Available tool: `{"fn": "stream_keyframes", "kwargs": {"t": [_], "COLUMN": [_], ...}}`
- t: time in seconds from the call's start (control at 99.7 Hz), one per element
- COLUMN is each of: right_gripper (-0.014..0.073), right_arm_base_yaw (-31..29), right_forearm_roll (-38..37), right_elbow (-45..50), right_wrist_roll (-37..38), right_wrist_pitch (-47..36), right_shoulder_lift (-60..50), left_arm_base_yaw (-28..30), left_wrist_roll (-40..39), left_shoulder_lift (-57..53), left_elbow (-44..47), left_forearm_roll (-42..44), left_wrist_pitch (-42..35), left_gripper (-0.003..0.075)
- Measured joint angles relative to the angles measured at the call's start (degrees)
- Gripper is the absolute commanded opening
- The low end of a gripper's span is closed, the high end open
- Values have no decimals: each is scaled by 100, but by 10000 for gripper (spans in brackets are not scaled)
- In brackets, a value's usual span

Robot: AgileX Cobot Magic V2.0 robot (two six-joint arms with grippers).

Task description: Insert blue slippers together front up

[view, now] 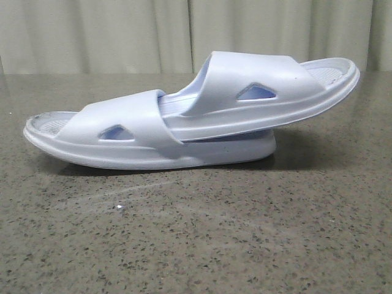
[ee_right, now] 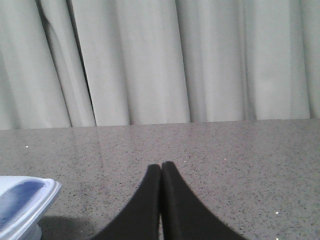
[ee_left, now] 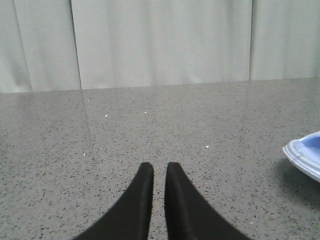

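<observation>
The two blue slippers lie nested on the stone table. The lower slipper (view: 122, 131) rests flat on its sole. The upper slipper (view: 263, 92) is pushed under the lower one's strap, and its free end tilts up to the right. No gripper shows in the front view. In the left wrist view my left gripper (ee_left: 159, 167) hangs over bare table with only a thin slit between its fingers, and a slipper end (ee_left: 306, 156) lies off to one side. My right gripper (ee_right: 161, 167) is shut on nothing, with a slipper end (ee_right: 25, 200) off to its side.
The speckled grey stone table (view: 196, 233) stretches in front of and around the pair. Pale curtains (view: 122, 30) hang behind the table's far edge.
</observation>
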Motion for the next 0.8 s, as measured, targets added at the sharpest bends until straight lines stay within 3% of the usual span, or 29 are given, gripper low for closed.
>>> {"fn": "stream_keyframes", "kwargs": {"t": [0.803], "right_gripper": [-107], "right_arm_base_yaw": [0], "right_forearm_roll": [0], "right_elbow": [0], "right_wrist_roll": [0], "right_wrist_pitch": [0], "right_shoulder_lift": [0], "left_arm_base_yaw": [0], "left_wrist_roll": [0], "left_shoulder_lift": [0], "left_elbow": [0], "left_forearm_roll": [-238], "left_wrist_pitch": [0], "left_gripper": [16]}}
